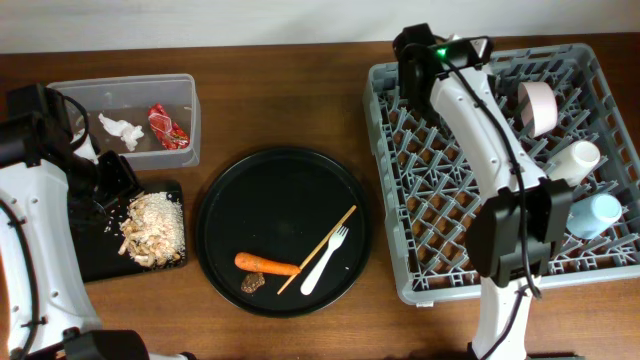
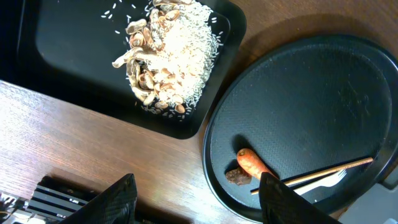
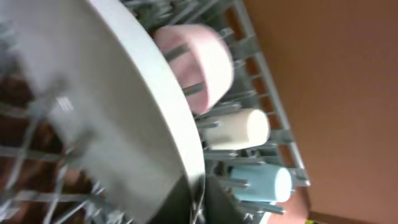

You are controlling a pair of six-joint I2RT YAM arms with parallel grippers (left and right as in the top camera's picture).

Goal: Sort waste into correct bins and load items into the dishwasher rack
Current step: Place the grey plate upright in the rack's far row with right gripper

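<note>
Hovering above the tabletop, left fingers spread, empty. Plate among rack pegs; state of right fingers unreadable.

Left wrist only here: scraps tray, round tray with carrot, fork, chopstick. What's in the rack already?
Observer: The pink bowl, white cup and blue cup sit along the rack's right side.
Operator: Anything else in there?
Observer: The plate, beside the pink bowl; only the right wrist view shows it.
Operator: Other bin?
Observer: The clear tub holds the white tissue and the red wrapper.
</note>
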